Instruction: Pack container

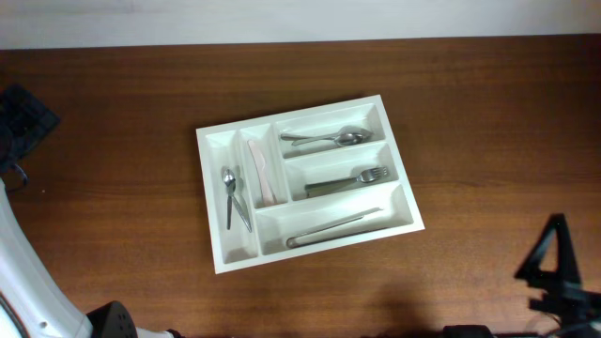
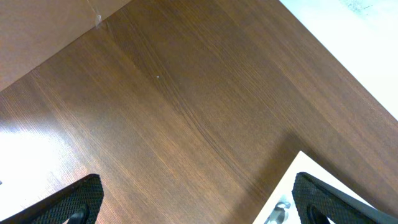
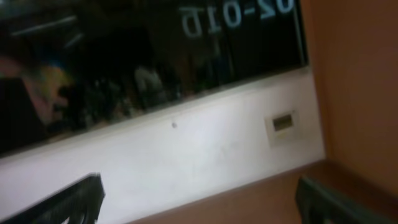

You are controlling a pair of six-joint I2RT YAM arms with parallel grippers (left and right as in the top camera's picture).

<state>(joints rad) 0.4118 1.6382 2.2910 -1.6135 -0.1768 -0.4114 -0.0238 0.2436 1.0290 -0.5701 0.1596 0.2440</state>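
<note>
The container [image 1: 216, 150] is seen lying flat near the middle of the brown wooden table [image 1: 488, 113], turned slightly from the table's edges, with its two narrow compartments on the left of the overhead view and its three wide ones stacked on the right. Small spoons [image 1: 232, 195] are held in the outer narrow compartment, and pale pinkish pieces [image 1: 264, 174], whose kind cannot be told, in the narrow one beside it. Larger spoons [image 1: 329, 138] are laid in the far wide compartment, forks [image 1: 347, 181] in the middle one, and a long metal utensil [image 1: 336, 228] in the near one. The left gripper [image 2: 196, 186] is held above bare wood, its fingers spread wide with nothing between them; one corner of the container is caught beside its right-hand finger in the left wrist view. The right gripper [image 3: 199, 193] is likewise spread wide and empty, and is pointed away from the table toward a white wall [image 3: 205, 155] beneath a dark window [image 3: 124, 62]. Neither gripper is touching the container.
</note>
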